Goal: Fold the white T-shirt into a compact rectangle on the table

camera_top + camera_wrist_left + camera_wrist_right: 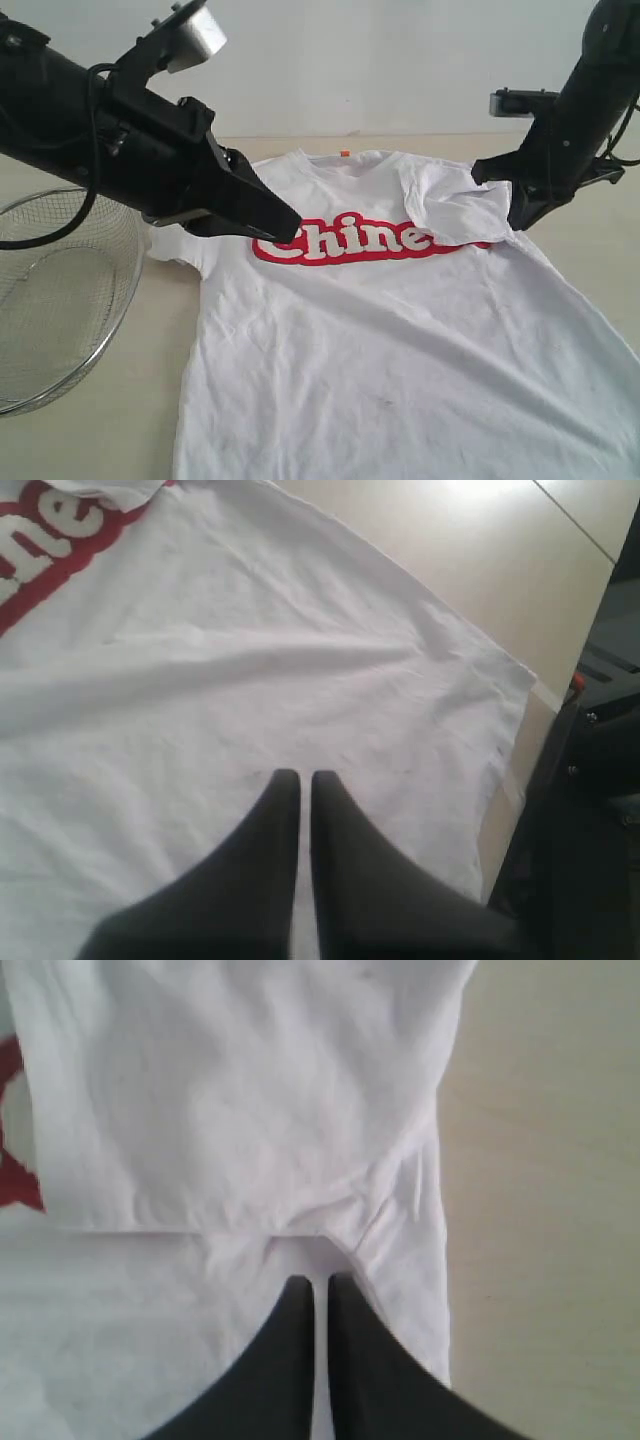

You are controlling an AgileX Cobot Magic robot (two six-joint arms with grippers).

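T-shirt (pixel 400 340) is lying chest-up on the table (pixel 100 440), one sleeve (pixel 450 205) folded over the end of its red band (pixel 350 240), with a wire basket (pixel 60 290) sitting beside it. The left gripper (pixel 290 230) is hovering over the chest, and the right gripper (pixel 520 215) is by the folded sleeve. In the left wrist view, the jaws are pressing together, gripping nothing. In the right wrist view, the jaws are sitting closed and empty at the sleeve's hem.

The T-shirt (pixel 400 350) is plain white, with a red band (pixel 362 256) across the chest carrying white lettering (pixel 318 240) and a small orange tag (pixel 345 153) at the collar. The counter (pixel 130 430) is matte beige with faint specks. The wire-mesh basket (pixel 60 220) is silvery steel. The left gripper (pixel 291 229) and the right gripper (pixel 519 220) are black.
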